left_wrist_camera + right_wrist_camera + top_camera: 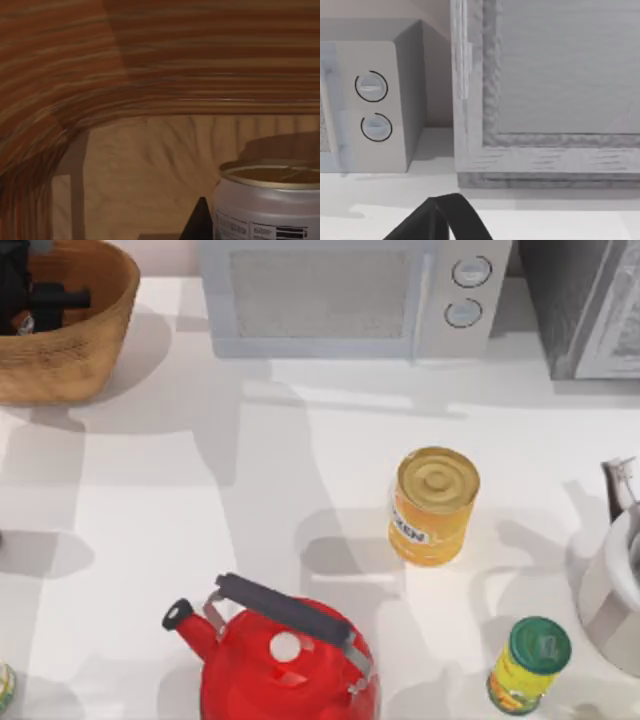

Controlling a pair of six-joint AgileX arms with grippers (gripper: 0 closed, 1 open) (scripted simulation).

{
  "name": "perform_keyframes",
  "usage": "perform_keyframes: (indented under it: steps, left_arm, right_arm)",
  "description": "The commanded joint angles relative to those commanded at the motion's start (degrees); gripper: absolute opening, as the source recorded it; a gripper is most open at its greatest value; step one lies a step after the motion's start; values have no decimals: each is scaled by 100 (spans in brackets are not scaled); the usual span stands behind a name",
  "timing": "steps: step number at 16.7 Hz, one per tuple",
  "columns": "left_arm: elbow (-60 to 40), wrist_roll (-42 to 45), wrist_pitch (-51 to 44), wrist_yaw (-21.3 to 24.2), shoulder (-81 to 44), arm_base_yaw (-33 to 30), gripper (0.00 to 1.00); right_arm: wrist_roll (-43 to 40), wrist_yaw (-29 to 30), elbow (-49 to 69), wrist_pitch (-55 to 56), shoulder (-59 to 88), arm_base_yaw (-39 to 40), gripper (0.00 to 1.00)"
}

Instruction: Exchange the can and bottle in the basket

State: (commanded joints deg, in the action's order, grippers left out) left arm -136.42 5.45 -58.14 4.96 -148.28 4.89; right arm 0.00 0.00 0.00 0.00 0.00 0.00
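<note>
The wicker basket (95, 335) stands at the table's far left corner. My left gripper (40, 302) reaches down inside it, a dark shape over the basket floor. In the left wrist view the can (270, 205), a white cylinder with a tan round top, stands upright on the basket floor, close beside a dark tip of that gripper (200, 222). A sliver of the can (24, 322) peeks out under the gripper from above. Another can (433, 505), a yellow tin, stands upright on the table right of centre, far from both arms.
A red kettle (285, 655) sits at the front middle. A green-lidded yellow container (530, 665) stands at the front right beside a white vessel (612, 590). A microwave (350, 295) and a grey cabinet (590, 305) line the back. My right gripper (440, 220) faces them, parked.
</note>
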Motion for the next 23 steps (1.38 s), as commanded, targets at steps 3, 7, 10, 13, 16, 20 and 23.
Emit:
perform_keyframes:
  steps: [3, 7, 10, 13, 16, 20, 23]
  left_arm:
    - [646, -79, 263, -39, 686, 29, 0]
    - [2270, -173, 911, -104, 2442, 5, 0]
    - [3910, -222, 1580, -155, 4292, -66, 0]
    - [5762, -263, 2351, -210, 6370, -161, 0]
    - [7691, -306, 3168, -268, 8524, -261, 0]
    - [10168, -377, 4218, -351, 11200, -372, 0]
    - [11741, -438, 4896, -410, 12876, -431, 0]
  right_arm:
    - [0, 0, 0, 0, 0, 0, 100]
    - [0, 0, 0, 0, 0, 0, 100]
    - [0, 0, 0, 0, 0, 0, 100]
    - [0, 0, 0, 0, 0, 0, 100]
    - [0, 0, 0, 0, 0, 0, 100]
    - [0, 0, 0, 0, 0, 0, 100]
    - [0, 0, 0, 0, 0, 0, 100]
